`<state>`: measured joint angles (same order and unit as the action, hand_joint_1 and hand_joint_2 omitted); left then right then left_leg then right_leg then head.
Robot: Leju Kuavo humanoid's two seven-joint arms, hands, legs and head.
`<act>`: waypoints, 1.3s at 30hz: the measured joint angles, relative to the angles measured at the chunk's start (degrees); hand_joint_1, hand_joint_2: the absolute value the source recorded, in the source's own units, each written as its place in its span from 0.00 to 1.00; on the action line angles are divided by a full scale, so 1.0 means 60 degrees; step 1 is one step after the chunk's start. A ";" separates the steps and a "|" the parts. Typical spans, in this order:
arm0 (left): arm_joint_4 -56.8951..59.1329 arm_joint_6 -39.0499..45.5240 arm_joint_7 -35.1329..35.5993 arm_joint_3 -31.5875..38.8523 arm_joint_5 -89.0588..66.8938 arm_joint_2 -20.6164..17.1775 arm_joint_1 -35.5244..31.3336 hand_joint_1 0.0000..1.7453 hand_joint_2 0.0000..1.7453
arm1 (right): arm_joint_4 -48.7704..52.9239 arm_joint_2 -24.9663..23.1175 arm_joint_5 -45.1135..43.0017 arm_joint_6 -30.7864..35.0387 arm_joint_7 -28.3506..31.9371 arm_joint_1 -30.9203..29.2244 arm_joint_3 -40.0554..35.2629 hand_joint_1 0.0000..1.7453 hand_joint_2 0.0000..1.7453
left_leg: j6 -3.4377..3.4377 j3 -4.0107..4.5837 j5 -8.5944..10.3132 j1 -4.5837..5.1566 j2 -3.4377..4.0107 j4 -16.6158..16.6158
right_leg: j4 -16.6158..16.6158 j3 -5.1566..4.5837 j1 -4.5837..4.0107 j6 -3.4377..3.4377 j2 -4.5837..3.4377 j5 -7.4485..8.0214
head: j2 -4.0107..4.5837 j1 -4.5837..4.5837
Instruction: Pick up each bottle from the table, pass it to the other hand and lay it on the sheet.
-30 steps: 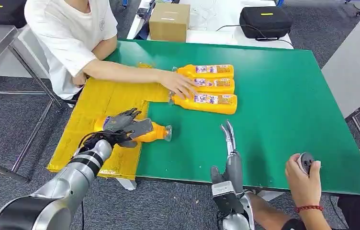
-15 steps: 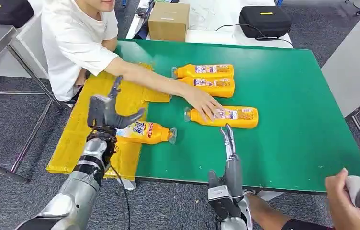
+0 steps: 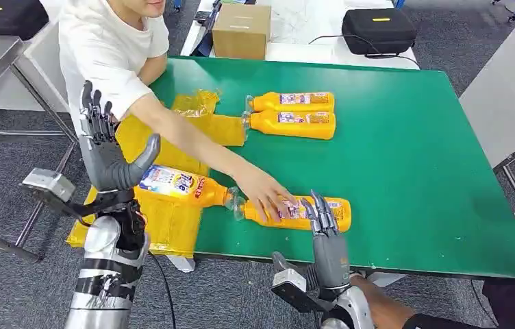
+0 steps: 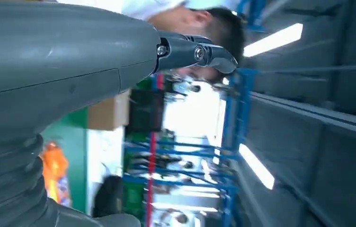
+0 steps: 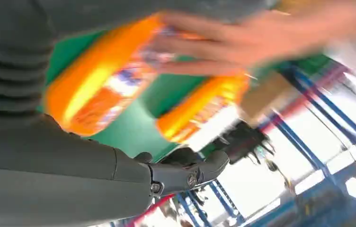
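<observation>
Moved: left hand (image 3: 107, 154) has let go of the bottle on the sheet and risen above the sheet's left side; a person's hand (image 3: 263, 194) has slid another bottle from the far group to the near edge, in front of the right hand.
Left hand: raised, upright, fingers spread, holding nothing.
Yellow sheet (image 3: 166, 223): on the table's left part, overhanging the near-left edge.
Laid bottle (image 3: 183, 186): on its side, body on the sheet, cap end (image 3: 231, 197) reaching onto the green table (image 3: 412, 137).
Person's hand: resting on the body of the near bottle (image 3: 299, 213).
Right hand (image 3: 322, 221): at the near edge, fingers apart, tips well above the near bottle; empty; not touching it.
Far bottles (image 3: 292, 114): two, side by side, well apart from both hands.
Risk: lowering and closing the right hand now could catch the person's fingers or roll the bottle away, since their hand sits just left of the grip spot.
</observation>
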<state>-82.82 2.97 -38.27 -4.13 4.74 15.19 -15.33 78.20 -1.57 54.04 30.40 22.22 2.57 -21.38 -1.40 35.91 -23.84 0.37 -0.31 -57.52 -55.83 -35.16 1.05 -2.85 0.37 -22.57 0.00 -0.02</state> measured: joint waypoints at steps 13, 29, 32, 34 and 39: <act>-0.2065 0.0011 0.0244 -0.0768 0.0641 0.0000 0.1944 0.00 1.00 | -0.0455 0.1198 0.1412 -0.0674 -0.1358 -0.0255 0.0918 0.00 1.00 | -0.0010 -0.0001 -0.0009 0.0001 0.0005 0.0000 | 0.0005 0.0000 -0.0001 -0.0002 -0.0002 -0.0002 | 0.0000 -0.0007; -0.1918 0.0510 0.0302 -0.1642 0.0065 0.0000 0.2020 0.00 1.00 | -0.2850 0.1044 0.1659 -0.0925 -0.1216 -0.2307 0.0881 0.00 1.00 | -0.0015 -0.0004 -0.0001 0.0002 0.0013 -0.0001 | 0.0004 0.0001 0.0000 -0.0005 -0.0005 0.0008 | 0.0000 -0.0007; -0.1719 0.0641 0.0291 -0.1784 -0.0095 0.0000 0.1925 0.00 1.00 | -0.3619 0.0856 0.1681 -0.0976 -0.1245 -0.2870 0.0747 0.00 1.00 | -0.0013 -0.0005 0.0001 0.0000 0.0010 -0.0002 | 0.0001 0.0002 -0.0002 -0.0005 -0.0003 0.0008 | 0.0000 -0.0004; -0.1533 0.0707 0.0291 -0.1824 -0.0099 0.0000 0.1803 0.00 1.00 | -0.4220 0.0717 0.1663 -0.1060 -0.1245 -0.3269 0.0630 0.00 1.00 | -0.0013 -0.0005 0.0001 -0.0001 0.0011 -0.0001 | 0.0000 0.0001 -0.0003 -0.0005 -0.0004 0.0008 | 0.0000 -0.0004; -0.1121 0.0750 0.0309 -0.1832 -0.0084 0.0000 0.1575 0.00 1.00 | -0.5405 0.0459 0.1659 -0.1209 -0.1245 -0.3998 0.0386 0.00 1.00 | -0.0013 -0.0004 0.0001 -0.0001 0.0011 -0.0001 | 0.0000 0.0001 -0.0002 -0.0005 -0.0003 0.0007 | 0.0000 -0.0004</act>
<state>-89.55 7.47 -36.41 -15.12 4.24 15.19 -5.88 45.77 1.18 64.00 23.15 14.75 -21.41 -19.06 -1.47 35.89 -23.83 0.36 -0.25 -57.53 -55.83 -35.15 1.04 -2.88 0.35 -22.53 0.00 -0.04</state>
